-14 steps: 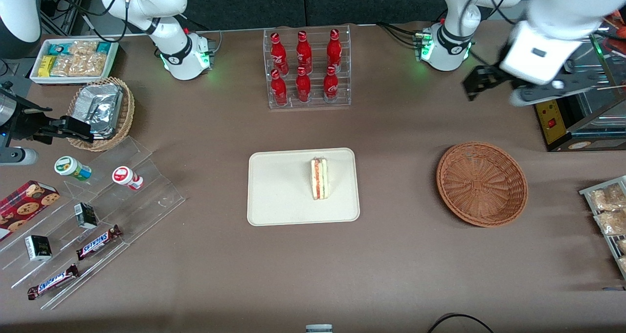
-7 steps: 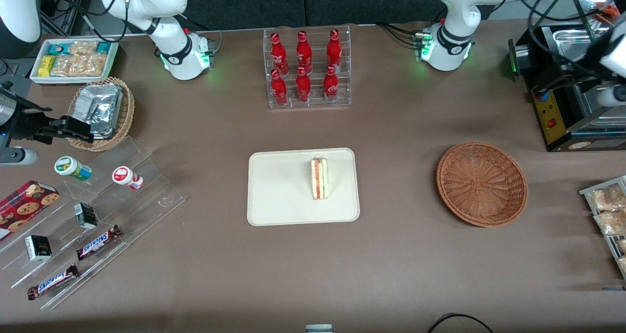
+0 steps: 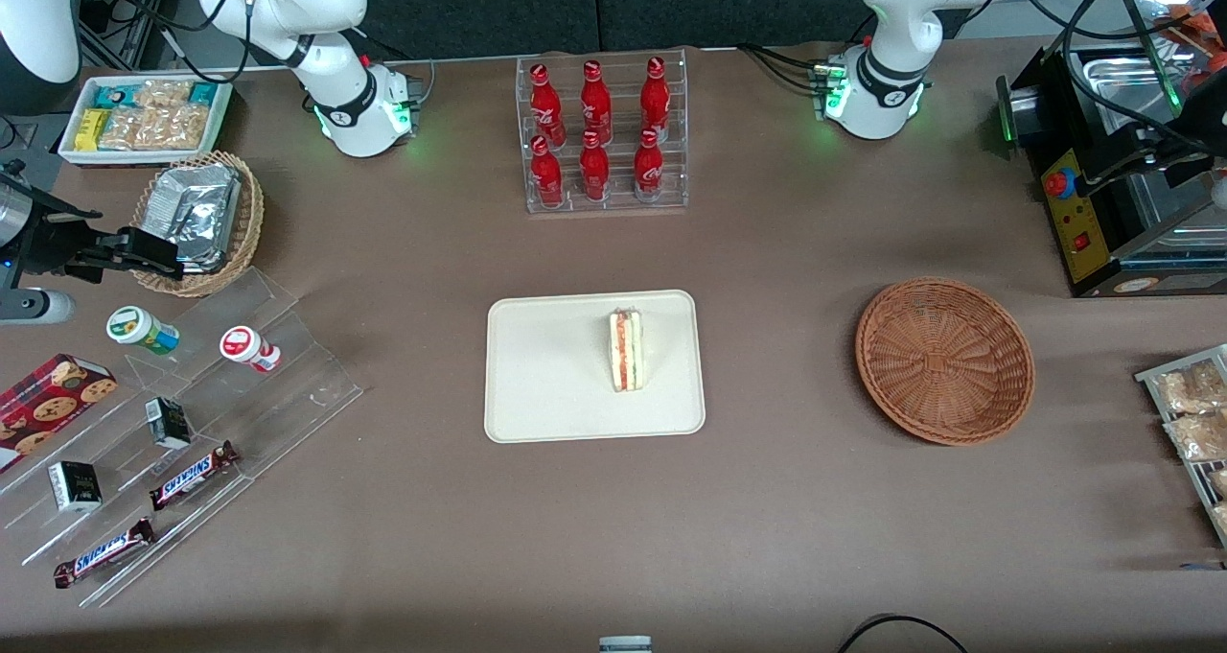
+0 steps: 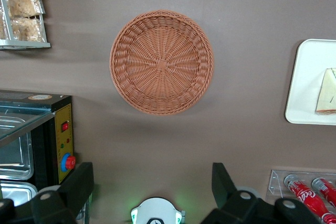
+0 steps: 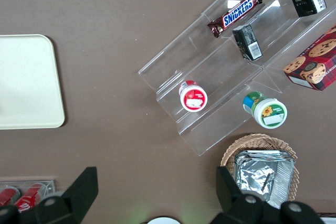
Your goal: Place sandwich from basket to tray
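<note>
Pincer (image 4: 152,182) spread open, empty, high above empty basket (image 4: 161,62); sandwich (image 3: 626,350) on tray (image 3: 546,375); little risk beyond needless re-approach nudging it

The gripper (image 4: 152,182) is being drawn away from the desk's middle, fingers spread, high above the basket (image 4: 161,62).

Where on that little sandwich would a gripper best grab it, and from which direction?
Probably from above, one finger on each flat bread face of the sandwich, near the wedge's thick middle. It stands on edge on the tray, striped filling up, so both faces are free. The gripper, open and empty, is high above the table near the empty basket.
</note>
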